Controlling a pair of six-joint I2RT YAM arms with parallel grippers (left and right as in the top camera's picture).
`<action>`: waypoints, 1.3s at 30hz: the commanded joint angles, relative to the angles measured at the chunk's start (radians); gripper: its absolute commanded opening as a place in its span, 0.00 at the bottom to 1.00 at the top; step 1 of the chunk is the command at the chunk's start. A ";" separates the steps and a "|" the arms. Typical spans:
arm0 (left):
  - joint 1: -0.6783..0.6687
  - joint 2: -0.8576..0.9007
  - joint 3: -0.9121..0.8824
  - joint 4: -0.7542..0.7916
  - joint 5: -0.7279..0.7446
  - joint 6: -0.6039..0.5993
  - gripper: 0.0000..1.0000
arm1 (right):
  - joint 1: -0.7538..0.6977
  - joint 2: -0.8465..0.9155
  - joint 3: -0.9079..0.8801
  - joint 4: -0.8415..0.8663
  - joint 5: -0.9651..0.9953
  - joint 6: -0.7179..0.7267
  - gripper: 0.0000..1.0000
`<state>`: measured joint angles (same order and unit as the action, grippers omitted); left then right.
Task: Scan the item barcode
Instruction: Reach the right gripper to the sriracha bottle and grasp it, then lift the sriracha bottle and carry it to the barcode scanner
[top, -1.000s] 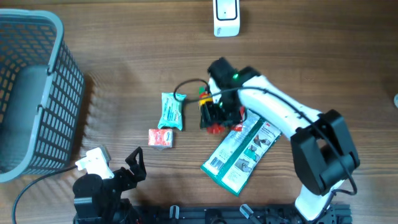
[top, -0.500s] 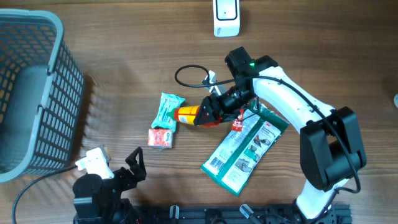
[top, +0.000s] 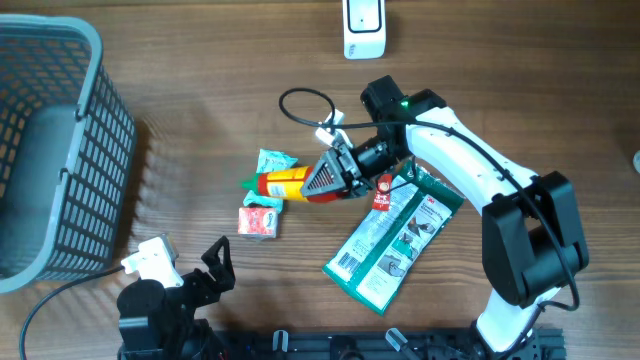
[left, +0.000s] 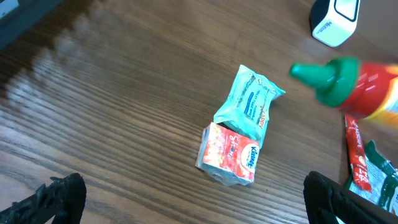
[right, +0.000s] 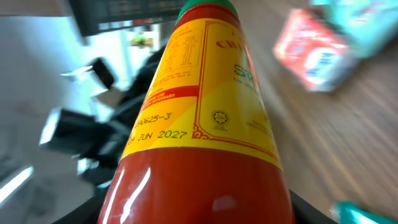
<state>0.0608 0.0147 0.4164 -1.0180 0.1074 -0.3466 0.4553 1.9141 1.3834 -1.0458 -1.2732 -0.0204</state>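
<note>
- The sauce bottle (top: 288, 183), red with a yellow label and a green cap, is off the bench (top: 200, 90). It lies almost level in the air, with the cap to the left, above the teal packet (top: 270, 160).
- The right pincer (top: 335, 178) is clamped on the red lower part of the bottle. In the right wrist view the label fills the picture and shows a printed date, but we find no barcode on the side that we see.
- We judge that the step in hand is the carrying of the item to the reader: the grasp is made, the scan is not yet done.
- The white scanner (top: 363, 28) stands at the far edge of the bench, well apart from the bottle, and the cap does not point toward it.
- The next move, as we judge it, calls for bringing the bottle in front of the scanner and turning it about its long axis until the barcode faces the window. We cannot tell on which side the barcode sits.
- The small red pack (top: 258, 221) lies near the teal packet, the green package (top: 385, 245) lies under the right arm, and the grey basket (top: 95, 45) stands at the left.
- The left pincer (left: 199, 202) hangs still above the bench at the near edge with its jaws wide apart, and it holds nothing.
</note>
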 joint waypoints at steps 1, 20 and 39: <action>-0.004 -0.007 0.000 0.003 0.011 -0.005 1.00 | 0.005 0.006 0.018 -0.013 -0.209 -0.063 0.39; -0.004 -0.007 0.000 0.003 0.011 -0.006 1.00 | 0.005 -0.004 0.014 -0.566 -0.159 -0.632 0.33; -0.004 -0.007 0.000 0.003 0.011 -0.006 1.00 | -0.055 -0.005 0.016 0.490 0.701 0.014 0.38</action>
<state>0.0608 0.0147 0.4164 -1.0180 0.1070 -0.3466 0.4026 1.9137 1.3819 -0.6666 -0.8307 -0.2184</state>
